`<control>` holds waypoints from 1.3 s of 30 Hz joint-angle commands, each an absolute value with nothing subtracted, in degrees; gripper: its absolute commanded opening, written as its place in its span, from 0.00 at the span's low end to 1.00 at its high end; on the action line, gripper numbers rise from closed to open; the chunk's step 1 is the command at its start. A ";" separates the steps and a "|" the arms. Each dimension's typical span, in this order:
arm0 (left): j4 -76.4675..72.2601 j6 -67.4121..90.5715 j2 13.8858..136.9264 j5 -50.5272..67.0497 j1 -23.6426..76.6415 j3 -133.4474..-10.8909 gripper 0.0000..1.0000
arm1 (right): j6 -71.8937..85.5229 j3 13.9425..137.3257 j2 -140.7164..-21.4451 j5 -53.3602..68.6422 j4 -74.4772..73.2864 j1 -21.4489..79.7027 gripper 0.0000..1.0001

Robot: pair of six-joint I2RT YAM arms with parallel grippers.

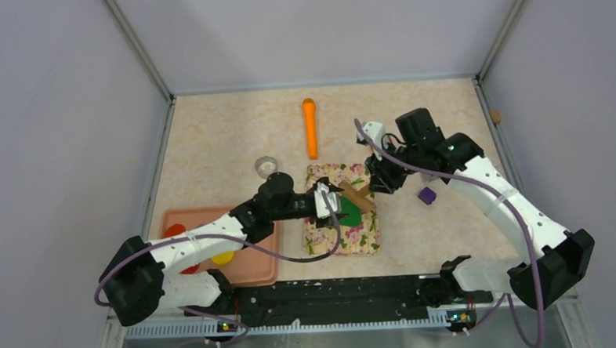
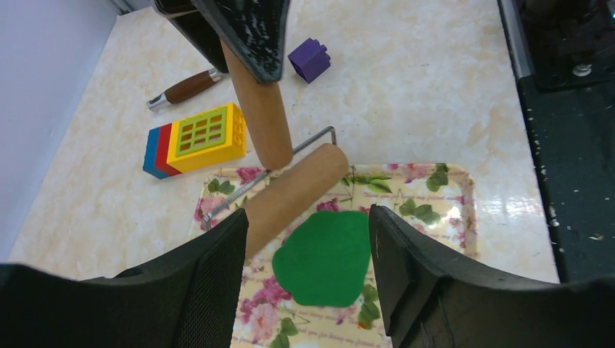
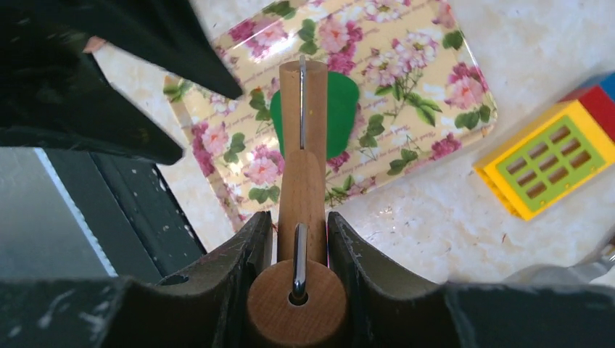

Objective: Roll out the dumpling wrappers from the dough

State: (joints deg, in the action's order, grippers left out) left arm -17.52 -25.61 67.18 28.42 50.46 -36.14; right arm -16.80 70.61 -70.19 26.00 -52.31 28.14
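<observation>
The dough (image 1: 350, 213) is a flat dark green piece on the floral mat (image 1: 362, 238); it also shows in the left wrist view (image 2: 326, 257) and the right wrist view (image 3: 341, 116). My right gripper (image 1: 380, 179) (image 3: 299, 217) is shut on the handle of a wooden roller (image 3: 301, 181). The roller's drum (image 2: 294, 196) is in the air above the mat. My left gripper (image 1: 330, 203) (image 2: 308, 214) is open, its fingers either side of the dough well above the mat. Red (image 1: 174, 229) and yellow (image 1: 222, 258) wrappers lie in the pink tray (image 1: 212, 213).
An orange stick (image 1: 310, 127) and a tape ring (image 1: 266, 166) lie behind the mat. A purple block (image 1: 426, 194) (image 2: 310, 58) sits right of it. A yellow, red and blue block (image 2: 196, 138) (image 3: 544, 159) and a brown-handled tool (image 2: 185, 87) lie near the right arm.
</observation>
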 commanded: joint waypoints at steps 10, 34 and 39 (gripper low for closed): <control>-13.68 -14.31 61.53 12.14 48.31 -36.43 0.71 | -47.77 74.27 -68.96 0.49 -54.63 53.29 0.00; -6.25 31.64 81.43 12.17 30.15 -37.20 0.50 | -51.95 62.61 -76.81 -7.06 -44.07 62.26 0.00; -5.00 30.95 89.26 13.33 29.97 -40.98 0.36 | -51.52 57.86 -76.94 -5.38 -42.33 62.20 0.00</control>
State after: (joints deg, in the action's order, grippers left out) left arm -3.86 30.04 85.01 11.81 30.24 -36.84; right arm -51.05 60.60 -76.66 -6.33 -45.45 62.30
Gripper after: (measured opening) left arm 0.419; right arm 0.329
